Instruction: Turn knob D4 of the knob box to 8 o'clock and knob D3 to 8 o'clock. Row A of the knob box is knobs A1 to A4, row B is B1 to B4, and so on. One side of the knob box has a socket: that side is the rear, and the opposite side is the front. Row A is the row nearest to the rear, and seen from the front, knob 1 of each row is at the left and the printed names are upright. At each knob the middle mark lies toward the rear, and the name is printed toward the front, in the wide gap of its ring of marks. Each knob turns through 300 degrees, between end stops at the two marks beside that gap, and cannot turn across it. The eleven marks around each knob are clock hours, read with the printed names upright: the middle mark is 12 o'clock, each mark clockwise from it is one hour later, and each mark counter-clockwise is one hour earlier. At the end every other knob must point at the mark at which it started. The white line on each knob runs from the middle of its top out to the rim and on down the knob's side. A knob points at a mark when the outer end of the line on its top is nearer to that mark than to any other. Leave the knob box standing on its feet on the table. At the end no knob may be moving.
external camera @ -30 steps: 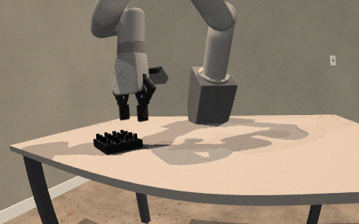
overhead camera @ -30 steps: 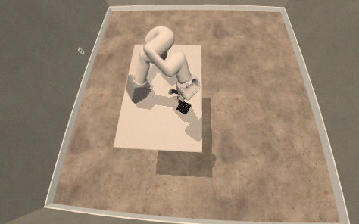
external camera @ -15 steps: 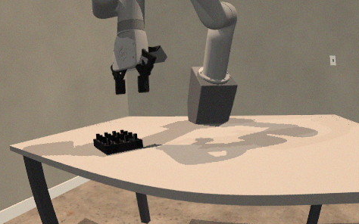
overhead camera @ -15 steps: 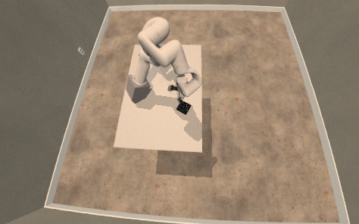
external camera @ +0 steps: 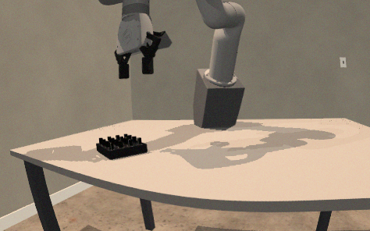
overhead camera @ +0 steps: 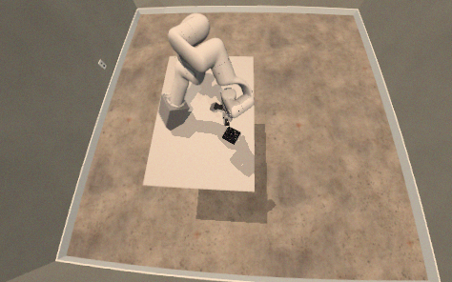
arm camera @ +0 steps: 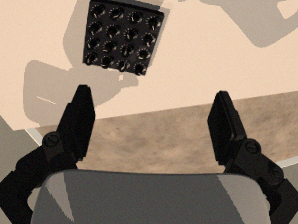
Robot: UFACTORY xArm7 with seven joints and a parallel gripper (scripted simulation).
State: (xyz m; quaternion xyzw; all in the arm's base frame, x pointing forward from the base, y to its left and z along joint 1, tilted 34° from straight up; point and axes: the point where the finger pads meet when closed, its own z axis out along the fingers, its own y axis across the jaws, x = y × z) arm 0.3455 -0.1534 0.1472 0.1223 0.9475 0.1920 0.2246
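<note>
- When I checked the feeds, the claw [overhead camera: 227, 123] [external camera: 136, 76] [arm camera: 153, 102] was spread as wide as it goes, with a big gap between its two black fingers.
- Nothing was in its grip, and neither fingertip was touching anything. Exterior view had both hanging well above the table [overhead camera: 190, 164] [external camera: 272, 175] [arm camera: 210, 65], pointing down.
- The knob box [overhead camera: 231, 135] [external camera: 122, 149] [arm camera: 122, 37] sat upright on the table, knobs up, lower than the claw and well apart from it.
- On the wrist cam the box was beyond the fingertips, nearer the left of the picture, and I could see all four rows of four knobs.
- Some white lines and marks showed up, but the printed names were too small for me to read. Couldn't tell where D3 or D4 pointed, sorry folks.
- The arm [overhead camera: 199, 53] [external camera: 224, 55] rose from its grey base block [overhead camera: 177, 120] [external camera: 221, 108] on the same table, and the box stood well apart from that block.
</note>
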